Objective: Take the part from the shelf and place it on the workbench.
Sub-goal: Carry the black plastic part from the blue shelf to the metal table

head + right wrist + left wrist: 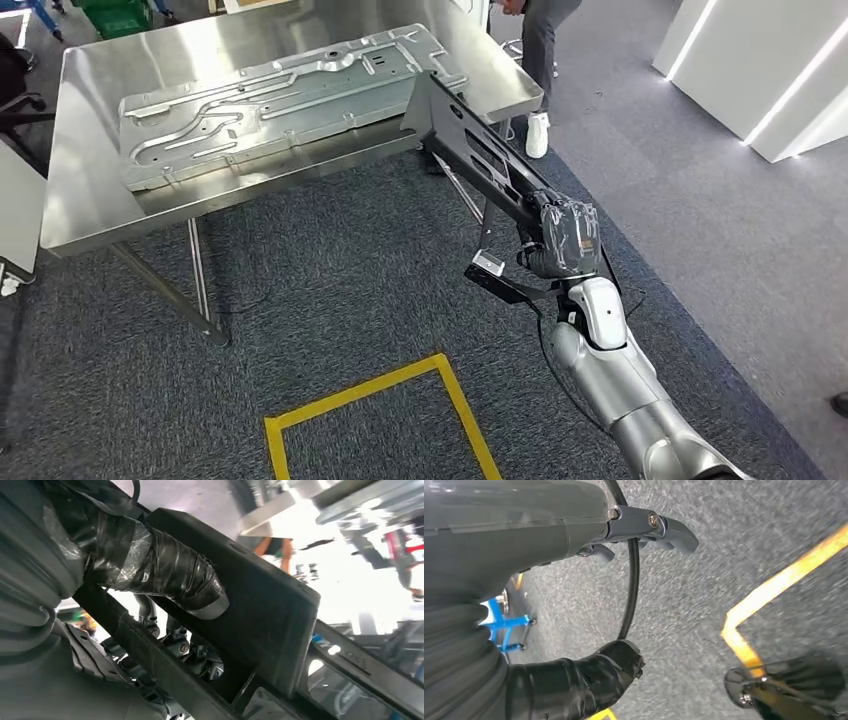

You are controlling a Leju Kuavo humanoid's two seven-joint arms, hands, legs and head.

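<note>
- The part [490,170], a long dark metal frame with cut-out slots, runs diagonally from the centre right of the head view up towards the upper middle; its far end overlaps the near right edge of the workbench [90,200], its near end hangs out over the carpet.
- The right hand [566,238] grips the part near its lower end, so the long axis points away from the hand, up and left towards the bench. In the right wrist view the taped thumb [170,577] lies across a flat dark bar of the part [260,615], with darker fingers curled on the underside.
- The left hand [624,595] hangs over the carpet, holding nothing, thumb and fingers apart; the right hand is plainly the nearer one.
- Judgement: the coming move is to carry the frame forward along its own axis until it rests fully on the benchtop.
- The workbench is brushed stainless steel, reflective, on thin angled legs. A large pressed sheet-metal panel [290,100] with ribs and raised channels lies on it, taking up much of the top, just left of the part's far end.
- The floor is grey textured carpet [330,290] with yellow tape [370,390] marking a square at the lower middle.
- A person [540,60] sits beyond the bench's far right corner, at the upper right.
</note>
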